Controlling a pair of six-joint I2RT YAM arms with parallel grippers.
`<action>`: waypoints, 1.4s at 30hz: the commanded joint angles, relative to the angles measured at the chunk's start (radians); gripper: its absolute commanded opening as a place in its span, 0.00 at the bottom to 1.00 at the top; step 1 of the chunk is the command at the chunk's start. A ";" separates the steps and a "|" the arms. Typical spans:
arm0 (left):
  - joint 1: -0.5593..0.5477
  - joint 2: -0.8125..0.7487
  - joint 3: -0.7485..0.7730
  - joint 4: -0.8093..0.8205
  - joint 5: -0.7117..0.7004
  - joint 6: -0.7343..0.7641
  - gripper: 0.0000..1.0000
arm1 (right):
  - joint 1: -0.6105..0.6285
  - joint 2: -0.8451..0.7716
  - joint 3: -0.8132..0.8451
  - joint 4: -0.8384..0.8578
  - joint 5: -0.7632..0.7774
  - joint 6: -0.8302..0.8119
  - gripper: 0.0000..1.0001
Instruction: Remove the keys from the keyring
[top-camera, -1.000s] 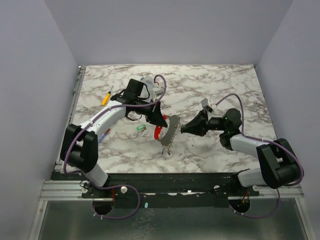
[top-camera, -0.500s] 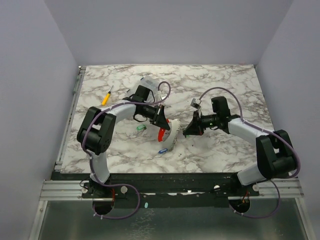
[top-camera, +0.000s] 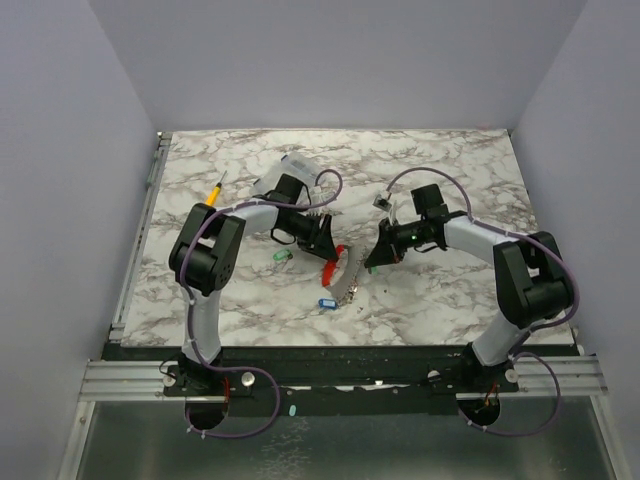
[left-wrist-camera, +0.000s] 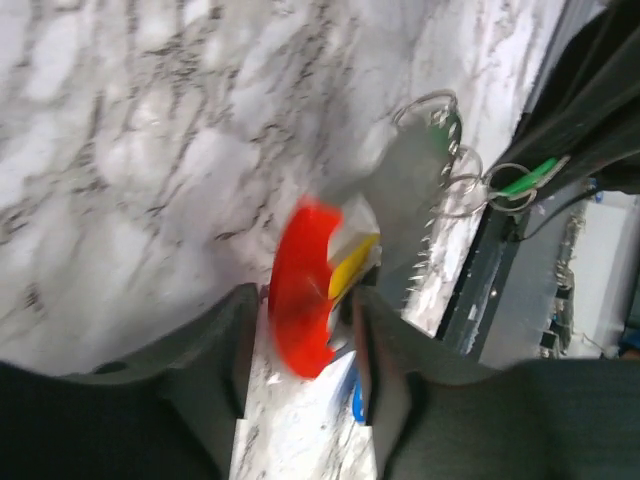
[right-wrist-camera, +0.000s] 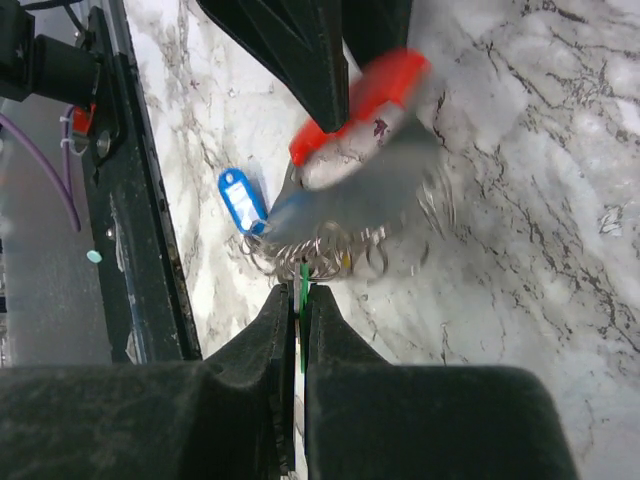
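The keyring's red fob (left-wrist-camera: 303, 290) sits between my left gripper's (left-wrist-camera: 300, 312) fingers, with a yellow key tag (left-wrist-camera: 356, 264) pressed beside it. Silvery rings (left-wrist-camera: 452, 150) trail off the fob toward my right gripper. My right gripper (right-wrist-camera: 300, 292) is shut on a thin green key tag (right-wrist-camera: 303, 284) at the bunch of rings (right-wrist-camera: 340, 248). A blue key tag (right-wrist-camera: 240, 200) hangs at the bunch's left end on the table. From above, the fob (top-camera: 333, 263) lies between the left gripper (top-camera: 327, 247) and the right gripper (top-camera: 373, 262); the blue tag (top-camera: 326, 303) is below them.
A loose green tag (top-camera: 283, 256) lies on the marble just left of the left gripper. A yellow-handled screwdriver (top-camera: 213, 191) lies at the far left. The black front rail (right-wrist-camera: 130, 200) runs close by the blue tag.
The left gripper has brought the fob and its rings down. The right gripper has come down too. The blue tag now rests on the table.
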 joint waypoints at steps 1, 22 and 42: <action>0.027 -0.037 0.016 -0.007 -0.102 0.086 0.56 | -0.009 0.026 0.059 -0.069 -0.040 -0.001 0.01; 0.118 -0.374 -0.497 1.317 -0.095 -0.466 0.99 | -0.009 0.133 0.192 -0.233 -0.184 -0.017 0.01; -0.140 -0.422 -0.716 1.267 -0.183 0.336 0.55 | -0.009 0.169 0.308 -0.480 -0.277 -0.218 0.01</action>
